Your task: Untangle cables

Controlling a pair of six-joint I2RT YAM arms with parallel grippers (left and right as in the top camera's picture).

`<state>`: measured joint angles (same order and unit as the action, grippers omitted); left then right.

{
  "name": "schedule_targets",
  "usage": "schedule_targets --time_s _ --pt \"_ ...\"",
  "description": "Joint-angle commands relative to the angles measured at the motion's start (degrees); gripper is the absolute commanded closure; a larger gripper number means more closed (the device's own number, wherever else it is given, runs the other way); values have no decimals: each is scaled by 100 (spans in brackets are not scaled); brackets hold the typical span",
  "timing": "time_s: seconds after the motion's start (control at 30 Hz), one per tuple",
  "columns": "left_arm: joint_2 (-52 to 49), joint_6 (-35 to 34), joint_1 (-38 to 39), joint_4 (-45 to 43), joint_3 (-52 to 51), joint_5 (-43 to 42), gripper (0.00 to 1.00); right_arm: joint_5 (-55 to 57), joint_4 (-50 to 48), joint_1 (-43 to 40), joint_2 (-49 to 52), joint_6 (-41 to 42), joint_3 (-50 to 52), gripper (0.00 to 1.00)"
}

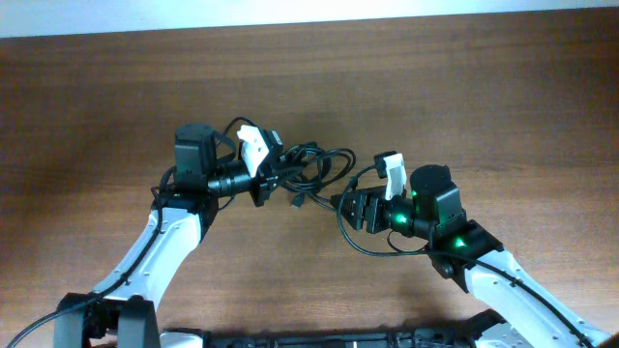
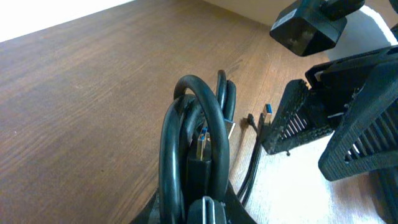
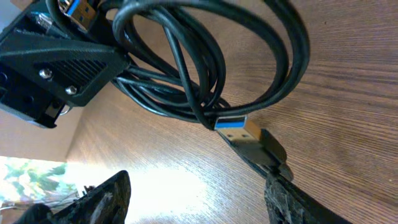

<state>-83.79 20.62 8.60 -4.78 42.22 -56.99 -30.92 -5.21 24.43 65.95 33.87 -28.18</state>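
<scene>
The cables (image 1: 314, 164) are a knotted bundle of thin black cords in the middle of the wooden table. My left gripper (image 1: 274, 172) is shut on the bundle's left side. In the left wrist view the looped cords (image 2: 186, 124) rise straight out of the jaws (image 2: 208, 211). My right gripper (image 1: 350, 206) is open just right of the bundle. In the right wrist view its fingers (image 3: 199, 199) are spread, and a blue USB plug (image 3: 233, 127) lies against the right finger below the coil (image 3: 205, 62).
The wooden table (image 1: 484, 97) fills the view. A black cord loop (image 1: 363, 246) trails from the bundle toward the right arm. A loose plug end (image 1: 297, 201) hangs below the bundle. The right gripper shows in the left wrist view (image 2: 323, 124).
</scene>
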Motion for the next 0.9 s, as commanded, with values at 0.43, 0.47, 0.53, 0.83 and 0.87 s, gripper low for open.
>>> schedule_targets --time_s 0.43,0.47,0.53,0.83,0.87 --pt "55 -881 -15 201 46 -44 100 280 -20 24 7 -293 -24 20" --pt "55 -879 -15 212 46 -81 100 321 -20 24 4 -597 -24 17" --pt "55 -680 -15 374 46 -66 100 302 -118 20 4 -929 -24 9" --pt "55 225 -15 1425 46 -699 100 -37 -348 22 57 -2297 -24 1" --pt "55 225 -15 1349 46 -994 100 -37 -313 22 101 -2299 -24 1"
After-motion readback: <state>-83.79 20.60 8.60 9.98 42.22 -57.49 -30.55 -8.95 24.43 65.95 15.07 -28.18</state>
